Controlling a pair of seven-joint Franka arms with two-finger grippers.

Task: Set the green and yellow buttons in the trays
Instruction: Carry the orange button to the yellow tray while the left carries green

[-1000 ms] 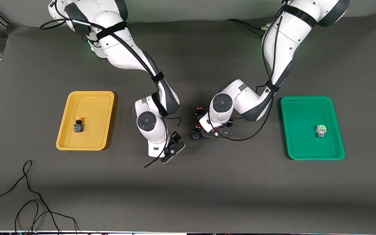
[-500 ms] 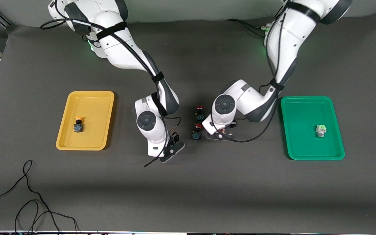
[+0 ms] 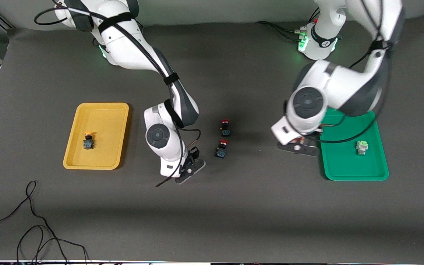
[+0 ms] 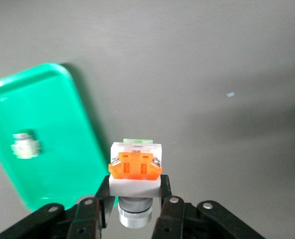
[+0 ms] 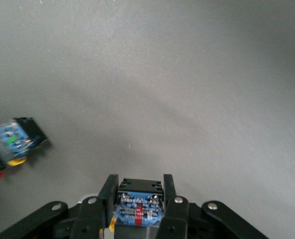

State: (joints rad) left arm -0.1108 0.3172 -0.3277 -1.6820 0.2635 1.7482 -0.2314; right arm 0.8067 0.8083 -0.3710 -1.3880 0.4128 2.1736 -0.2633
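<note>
- The left claw, clamped on a white-bodied button, has been carried from beside the red-capped switches to the green tray's rim; release comes next.
- The right claw, clamped on a black-blue button, has been lifted slightly over the table, bound for the yellow tray.

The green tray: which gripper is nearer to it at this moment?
Left. The left gripper, shut on a white-bodied switch, is at the green tray's edge; the right gripper is mid-table.
</note>
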